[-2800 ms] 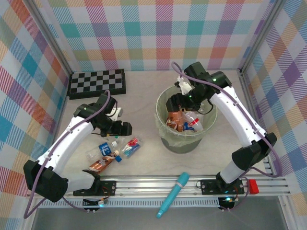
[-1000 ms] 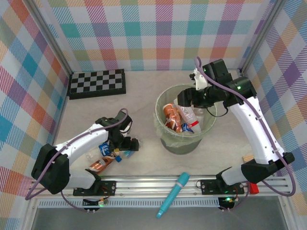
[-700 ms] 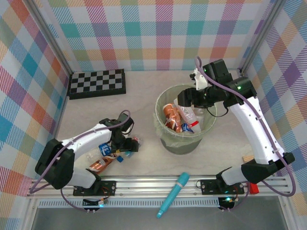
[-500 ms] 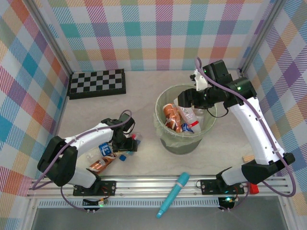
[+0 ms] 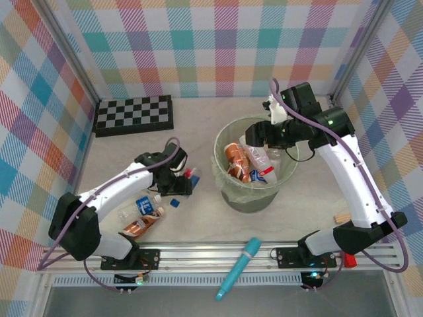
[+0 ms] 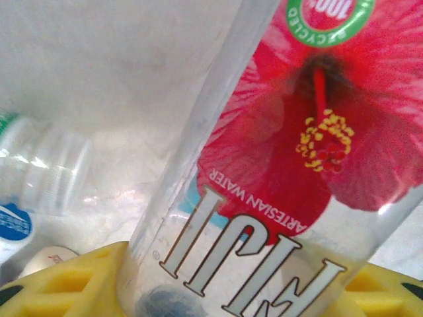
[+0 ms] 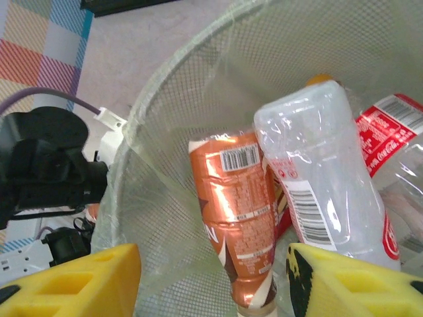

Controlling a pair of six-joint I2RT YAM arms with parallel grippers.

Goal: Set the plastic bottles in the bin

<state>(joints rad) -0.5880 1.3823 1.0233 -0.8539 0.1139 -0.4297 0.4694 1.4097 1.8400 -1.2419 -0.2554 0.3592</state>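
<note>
Step in hand, as we judge it: pick-up of one more bottle by the left arm, transfer to the bin not yet begun. In the top view the left tool [image 5: 180, 183] sits on the worktop [image 5: 198, 122] at about 9 o'clock of the bin [image 5: 254, 199], near it but apart. Its wrist view shows the yellow pads [image 6: 73, 281] closed against both sides of a clear hibiscus-label bottle [image 6: 277, 152], so we record the left tool as gripping that bottle. We cannot tell whether the bottle is clear of the worktop. At about 7 o'clock of the left tool lie a blue-label bottle [image 5: 143, 205] and an orange-brown bottle [image 5: 137, 226], close together, with the gripped bottle's blue cap [image 5: 174, 203] just beside them. The right tool [image 7: 215, 281] hangs over the bin's rim at roughly 1 o'clock, fingers spread and nothing between them. Below it the bin holds an orange-brown labelled bottle [image 7: 234, 198] and a clear bottle with a red-and-white label [image 7: 317, 172], among others. Next move, our estimate: raise the gripped bottle above rim height, carry it toward 3 o'clock until it is over the bin's mouth, then release. The rim and the thin liner are the obstacles on that path. The right arm occupies the far side of the opening, so we would enter from the 9 o'clock side. The bottles on the worktop follow after.
</note>
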